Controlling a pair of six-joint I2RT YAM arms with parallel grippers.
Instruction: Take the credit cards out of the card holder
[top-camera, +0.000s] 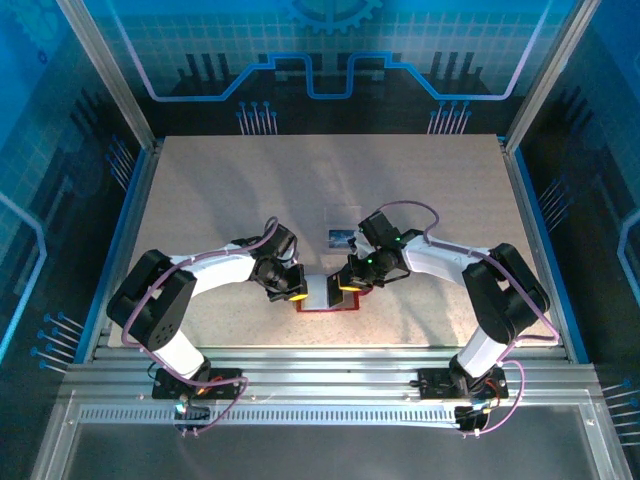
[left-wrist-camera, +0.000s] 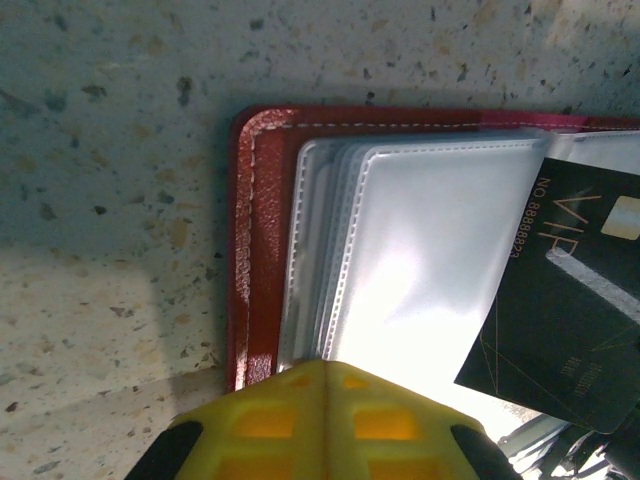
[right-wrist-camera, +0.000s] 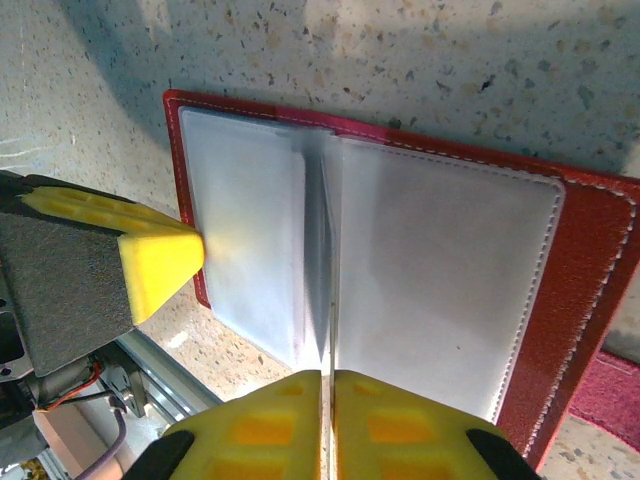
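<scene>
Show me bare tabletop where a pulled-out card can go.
The far half of the table, from the blue card to the back edge, is bare, corners included. Crowded: near centre, where the left pincer and right pincer meet over the card holder.

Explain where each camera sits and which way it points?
Top external: fixed above and behind the left arm and right arm, facing down onto the speckled beige table; left gripper and right gripper show.
Left wrist: rides that wrist, facing down past its shut yellow fingers at the open red leather-like card holder and a dark VIP credit card.
Right wrist: rides that wrist, facing its slightly open yellow fingers and the holder's clear plastic pockets; the left gripper's finger shows.
Shared: all three see the card holder.
</scene>
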